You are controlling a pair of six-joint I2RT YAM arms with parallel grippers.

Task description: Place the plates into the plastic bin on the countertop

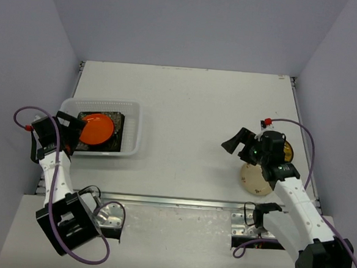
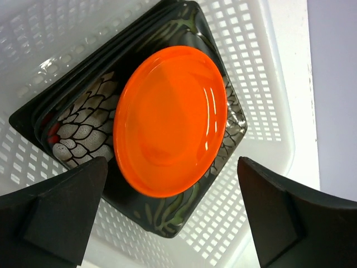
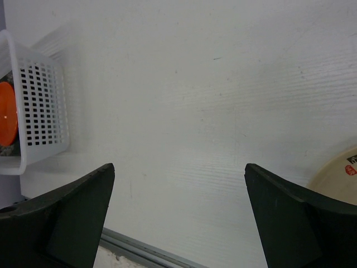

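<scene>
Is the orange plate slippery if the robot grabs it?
Probably slippery: the orange plate shines with bright streaks, so it looks glazed. It is likely stiff, since its rim holds a clean round shape. Pushed sideways, it might slide, because it only rests on top of the black plates.

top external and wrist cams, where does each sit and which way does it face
Top external: above and behind, looking down on the countertop; left arm and right arm show.
Left wrist: on the left arm, looking down into the plastic bin at the orange plate on black floral plates; open left gripper shows.
Right wrist: on the right arm, looking low across the countertop toward the bin; open right gripper and a cream plate edge show.
Shared: all three see the orange plate in the bin.
</scene>
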